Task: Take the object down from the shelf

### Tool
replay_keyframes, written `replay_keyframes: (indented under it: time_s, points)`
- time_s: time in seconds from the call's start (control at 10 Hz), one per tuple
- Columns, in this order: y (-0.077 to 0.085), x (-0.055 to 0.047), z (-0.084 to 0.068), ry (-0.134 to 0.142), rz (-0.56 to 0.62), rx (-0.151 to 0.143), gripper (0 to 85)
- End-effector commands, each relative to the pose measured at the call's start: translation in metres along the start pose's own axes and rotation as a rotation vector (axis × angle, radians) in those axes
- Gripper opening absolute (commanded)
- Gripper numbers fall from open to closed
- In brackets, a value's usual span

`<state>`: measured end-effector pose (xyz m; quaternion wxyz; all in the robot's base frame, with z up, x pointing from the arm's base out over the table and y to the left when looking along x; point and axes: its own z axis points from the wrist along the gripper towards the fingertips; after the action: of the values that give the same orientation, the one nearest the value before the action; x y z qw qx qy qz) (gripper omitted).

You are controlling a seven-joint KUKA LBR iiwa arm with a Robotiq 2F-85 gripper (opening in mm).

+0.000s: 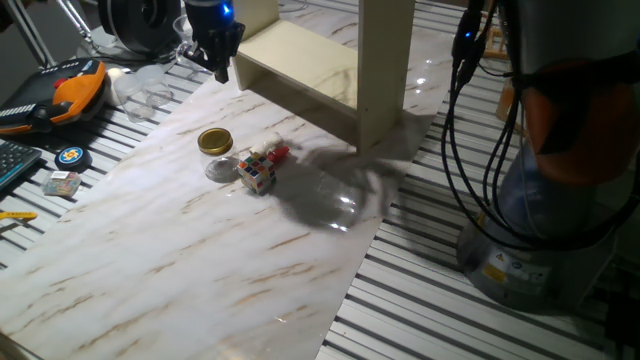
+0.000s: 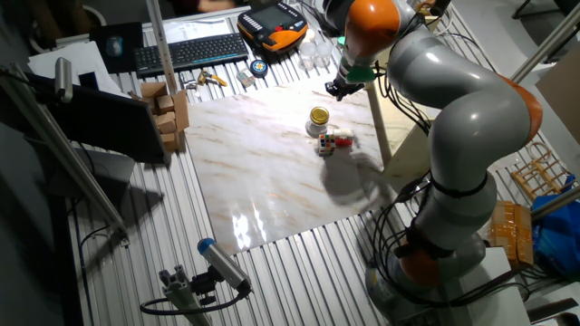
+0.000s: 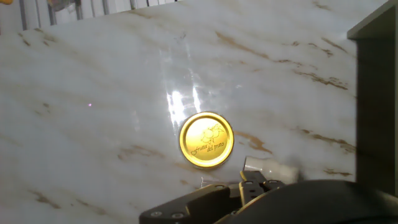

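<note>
Item 1. Clutter off the marble slab, far left: an orange-and-black handheld unit (image 1: pixel 75 88) and a small round badge (image 1: pixel 70 156) lie on the ribbed surface, well apart from the work area and seemingly parked out of the way.

Item 2. Counter (image 1: pixel 150 260): white marble-patterned slab, largely bare toward the near end.

Item 3. End effector (image 1: pixel 222 55): dark, hanging from the arm above the counter's far edge, just beside the left end of the shelf. Its fingers point downward. It is closed; nothing is seen held in it. The hand view looks straight down on item 4.

Item 4. Jar with gold lid (image 1: pixel 215 143): clear glass, standing upright on the counter, not on the shelf. Judged to be the task's object, already down and set where it rests stably.

Item 5. Colour cube (image 1: pixel 257 172): just beside the jar, with a small red piece (image 1: pixel 277 153) close by.

Item 6. Shelf (image 1: pixel 300 60): cream boards and two upright panels, standing at the far right of the counter; its visible board carries nothing.
</note>
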<state>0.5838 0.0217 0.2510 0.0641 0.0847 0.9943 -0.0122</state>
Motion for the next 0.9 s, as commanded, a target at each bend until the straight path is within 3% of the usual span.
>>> replay_keyframes:
  time_s: [0.0, 0.1, 0.3, 0.5, 0.6, 0.8]
  points:
    - [0.0, 0.0, 0.0, -0.002, -0.007, -0.01, 0.0]
    - [0.0, 0.0, 0.0, 0.005, -0.015, -0.012, 0.0]
    - [0.0, 0.0, 0.0, 0.065, -0.045, -0.042, 0.0]
    - [0.001, 0.002, -0.001, 0.089, -0.062, -0.028, 0.0]
    - [0.003, 0.01, -0.006, 0.091, -0.065, -0.032, 0.0]
    - [0.011, 0.035, -0.032, 0.069, -0.061, -0.02, 0.0]
